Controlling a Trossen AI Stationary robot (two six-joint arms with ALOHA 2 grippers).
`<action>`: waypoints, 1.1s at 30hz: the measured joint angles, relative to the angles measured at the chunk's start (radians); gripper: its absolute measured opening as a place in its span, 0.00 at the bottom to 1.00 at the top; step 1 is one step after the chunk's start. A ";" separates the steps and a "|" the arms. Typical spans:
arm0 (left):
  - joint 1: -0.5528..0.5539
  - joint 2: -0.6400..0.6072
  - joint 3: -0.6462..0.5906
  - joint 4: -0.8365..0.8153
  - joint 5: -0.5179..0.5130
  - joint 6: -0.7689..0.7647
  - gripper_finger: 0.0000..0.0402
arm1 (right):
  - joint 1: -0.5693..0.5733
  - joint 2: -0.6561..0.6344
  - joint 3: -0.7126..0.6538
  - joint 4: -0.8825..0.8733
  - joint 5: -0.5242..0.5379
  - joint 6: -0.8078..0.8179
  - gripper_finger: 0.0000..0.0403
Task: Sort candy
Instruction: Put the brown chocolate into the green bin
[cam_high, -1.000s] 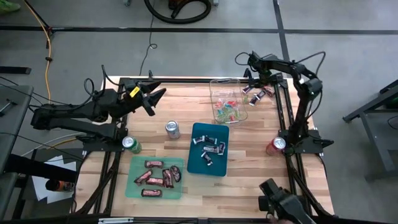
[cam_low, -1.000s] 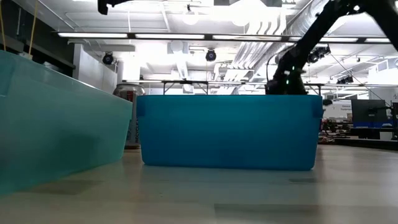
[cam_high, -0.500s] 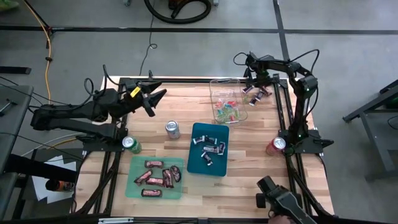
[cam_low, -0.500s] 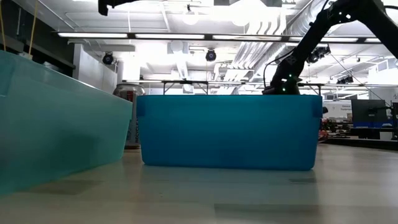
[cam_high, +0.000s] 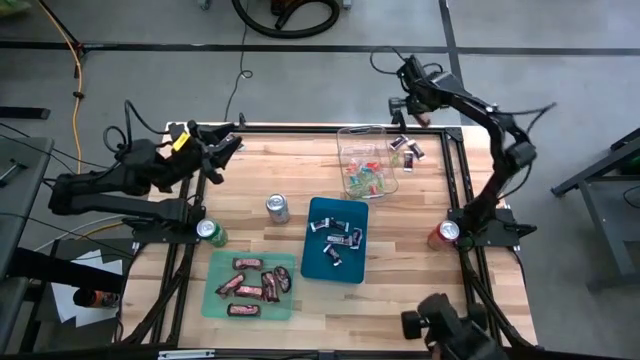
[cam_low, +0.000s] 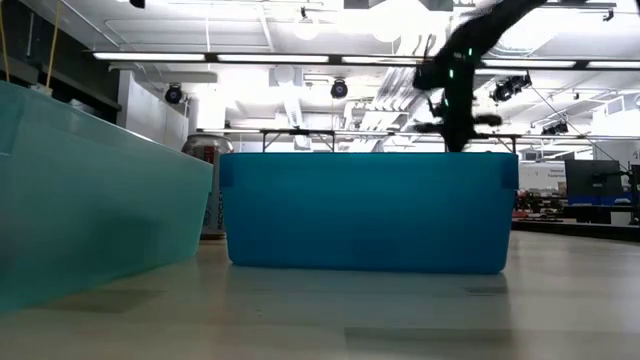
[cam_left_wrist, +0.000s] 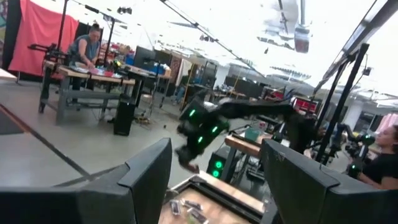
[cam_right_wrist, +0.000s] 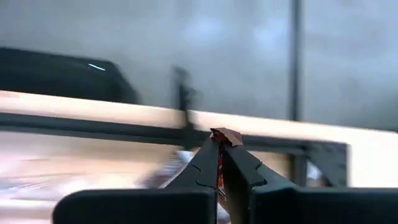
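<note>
Loose dark-wrapped candy (cam_high: 405, 148) lies in a small pile at the table's far right corner. My right gripper (cam_high: 399, 108) hangs above that pile, shut on a small red-brown candy (cam_right_wrist: 225, 135). A clear tub (cam_high: 365, 160) holds bright small pieces. The blue tray (cam_high: 335, 238) has dark and silver ones in it, and the green tray (cam_high: 252, 283) has red-brown bars. My left gripper (cam_high: 222, 152) waits open over the far left of the table, touching nothing. My right gripper pinches the red-brown candy (cam_right_wrist: 225, 135) between its two fingers at their very tips, and a bit of wrapper sticks out past them. The fingers slant downward from above. The candy is lifted clear of the table.
Three soda cans stand on the table: one silver (cam_high: 277, 207), one green (cam_high: 209, 231) at the left, one red (cam_high: 443, 233) at the right. In the low view the blue tray's wall (cam_low: 370, 210) and the green tray's wall (cam_low: 90, 230) fill the foreground.
My right gripper has shut on a candy at the pile in the far right corner and risen with it, lifting it clear and drifting toward the far edge. My left gripper has drawn back a little toward the table's left edge, still open.
</note>
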 joint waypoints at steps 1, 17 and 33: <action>0.000 -0.005 0.000 -0.014 0.000 0.000 0.58 | 0.015 -0.025 0.004 0.019 -0.026 0.002 0.00; 0.000 0.088 0.000 -0.090 0.249 -0.021 0.58 | 0.505 -0.154 0.003 0.548 -0.427 0.066 0.00; -0.116 0.468 0.000 0.264 0.360 -0.031 0.58 | 0.852 -0.129 0.003 0.886 -0.741 -0.024 0.00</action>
